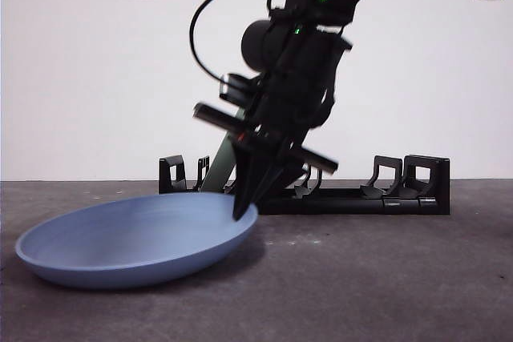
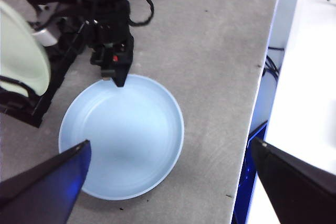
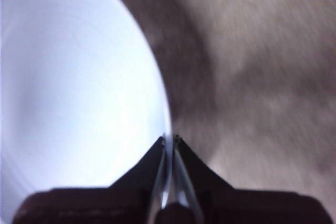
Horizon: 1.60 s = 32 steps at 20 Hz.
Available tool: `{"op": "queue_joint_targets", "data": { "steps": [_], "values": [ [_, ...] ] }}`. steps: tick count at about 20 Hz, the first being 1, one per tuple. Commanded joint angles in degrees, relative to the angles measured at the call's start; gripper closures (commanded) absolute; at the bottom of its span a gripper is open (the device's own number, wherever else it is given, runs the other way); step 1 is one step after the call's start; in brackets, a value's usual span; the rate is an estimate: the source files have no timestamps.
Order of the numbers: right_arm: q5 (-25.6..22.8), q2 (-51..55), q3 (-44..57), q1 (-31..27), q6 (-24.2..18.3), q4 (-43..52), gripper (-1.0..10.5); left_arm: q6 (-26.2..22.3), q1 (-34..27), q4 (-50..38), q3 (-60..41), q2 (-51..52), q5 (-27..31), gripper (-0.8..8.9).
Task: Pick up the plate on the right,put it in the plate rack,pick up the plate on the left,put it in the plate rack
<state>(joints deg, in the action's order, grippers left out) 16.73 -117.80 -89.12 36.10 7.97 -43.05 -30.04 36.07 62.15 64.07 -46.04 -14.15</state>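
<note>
The blue plate (image 1: 132, 239) lies on the gray table (image 1: 385, 278), nearest us. The right gripper (image 1: 243, 212) pinches its rim with jaws squeezed tight. The left gripper (image 2: 168, 177) hangs above, wide open, holding nothing. Behind stands the black rack (image 1: 401, 190), with a pale plate (image 2: 21, 51) in it.

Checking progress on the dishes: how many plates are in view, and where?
2. A blue plate lies on the table, its rim pinched by the right pincer; a pale green plate stands in the rack.
</note>
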Motion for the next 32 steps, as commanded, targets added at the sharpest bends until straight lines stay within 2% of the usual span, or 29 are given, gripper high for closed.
{"op": "queue_joint_targets", "data": {
  "steps": [1, 7, 10, 12, 14, 16, 17, 20, 26, 27, 32],
  "values": [
    [-0.72, 4.9, 0.35, -1.27, -2.45, -2.38, 9.6, -1.92, 2.56, -0.07, -0.17, -1.55, 2.43, 2.47],
    [-0.66, 19.82, 0.35, -7.32, -5.2, -11.67, 9.6, -6.12, 13.86, -2.62, -0.17, -8.92, 10.75, 2.47],
    [-0.09, 24.87, 0.35, -11.54, -7.65, -18.88, 9.6, -11.47, 20.41, -8.85, -0.17, -13.81, 20.0, 2.47],
    [1.7, 26.93, 0.35, -13.97, -9.27, -23.04, 9.6, -16.92, 23.54, -14.45, -0.17, -17.27, 26.03, 2.47],
    [3.98, 28.52, 0.35, -15.65, -10.14, -25.38, 9.6, -21.59, 25.49, -19.19, -0.17, -20.63, 29.33, 2.48],
    [4.72, 29.88, 0.35, -16.55, -10.16, -26.27, 9.6, -23.71, 26.58, -22.14, -0.17, -23.89, 30.82, 2.54],
    [4.94, 30.4, 0.35, -16.79, -10.21, -26.8, 9.6, -24.22, 26.73, -23.08, -0.17, -25.29, 31.8, 2.89],
    [4.94, 31.08, 0.35, -17.09, -11.21, -28.46, 9.6, -23.47, 26.88, -24.11, -0.17, -27.82, 33.09, 5.06],
    [4.94, 31.08, 0.35, -17.09, -11.21, -28.59, 9.6, -20.55, 28.89, -24.06, -0.17, -27.96, 32.96, 7.94],
    [4.94, 31.08, 0.35, -17.09, -11.21, -28.59, 9.6, -20.04, 29.09, -24.04, -0.17, -27.96, 32.28, 8.25],
    [4.92, 31.08, 0.35, -17.09, -11.21, -28.52, 9.6, -18.21, 29.62, -24.0, -0.17, -27.96, 30.38, 8.22]
  ]
}}
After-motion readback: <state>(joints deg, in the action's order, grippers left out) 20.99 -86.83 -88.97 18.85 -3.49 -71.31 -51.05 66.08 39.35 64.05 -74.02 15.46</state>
